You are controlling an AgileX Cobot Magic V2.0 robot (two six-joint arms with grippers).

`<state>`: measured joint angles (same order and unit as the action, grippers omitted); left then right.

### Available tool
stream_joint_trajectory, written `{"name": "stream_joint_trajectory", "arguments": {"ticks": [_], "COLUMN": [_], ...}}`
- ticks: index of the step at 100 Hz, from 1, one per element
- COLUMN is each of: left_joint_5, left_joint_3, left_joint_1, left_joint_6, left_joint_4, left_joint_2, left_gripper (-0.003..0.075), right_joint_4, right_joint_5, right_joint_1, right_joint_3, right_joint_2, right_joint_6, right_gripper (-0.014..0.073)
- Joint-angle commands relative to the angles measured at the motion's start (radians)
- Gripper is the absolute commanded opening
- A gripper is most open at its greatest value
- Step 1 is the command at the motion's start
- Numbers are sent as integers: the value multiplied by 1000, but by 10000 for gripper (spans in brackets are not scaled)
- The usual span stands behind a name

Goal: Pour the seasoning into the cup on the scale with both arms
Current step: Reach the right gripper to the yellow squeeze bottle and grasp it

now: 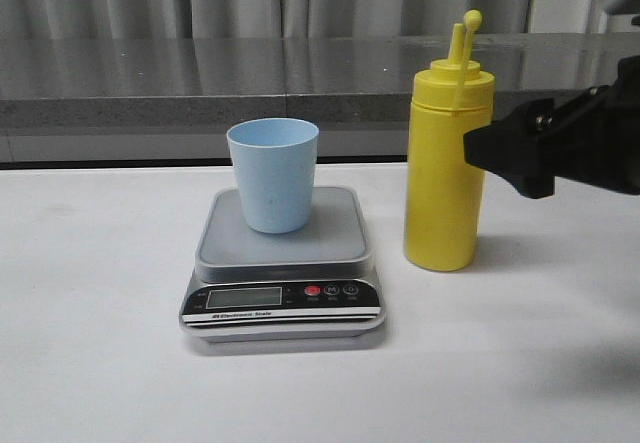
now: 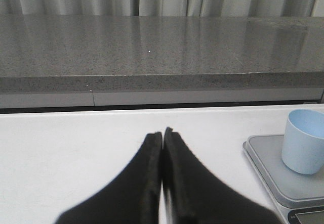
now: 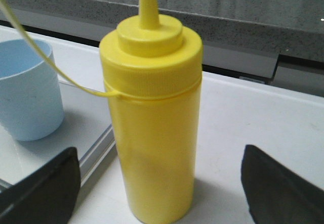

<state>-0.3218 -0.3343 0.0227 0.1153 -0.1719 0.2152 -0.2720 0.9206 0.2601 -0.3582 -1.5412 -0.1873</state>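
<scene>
yellow seasoning bottle (image 3: 152,123) upright between the wide-spread fingers of the right pincer (image 3: 162,193), untouched

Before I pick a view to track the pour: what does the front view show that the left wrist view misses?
Only the front view shows the yellow bottle, the scale's whole display and the right gripper beside the bottle. Only the left wrist view shows the left gripper, fingers pressed together, holding nothing. Both show the blue cup on the scale.
</scene>
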Motion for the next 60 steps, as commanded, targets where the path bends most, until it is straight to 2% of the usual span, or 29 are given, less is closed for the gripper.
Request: {"name": "stream_joint_trajectory", "arguments": {"ticks": [1, 22, 60], "left_joint_5": [71, 71, 71], "left_joint_3": [-27, -27, -27], "left_joint_1": [0, 0, 0], "left_joint_6": [-8, -8, -8], "left_joint_4": [-13, -13, -13], "left_joint_2": [10, 10, 10], "left_gripper": [-20, -20, -20], "right_joint_4": [-3, -3, -27], "right_joint_5": [166, 309, 319], "right_joint_1": [-1, -1, -1], "right_joint_3": [-27, -29, -126], "right_joint_2": [-23, -128, -239], "right_joint_6": [-2, -2, -2], "right_gripper": [638, 638, 638]}}
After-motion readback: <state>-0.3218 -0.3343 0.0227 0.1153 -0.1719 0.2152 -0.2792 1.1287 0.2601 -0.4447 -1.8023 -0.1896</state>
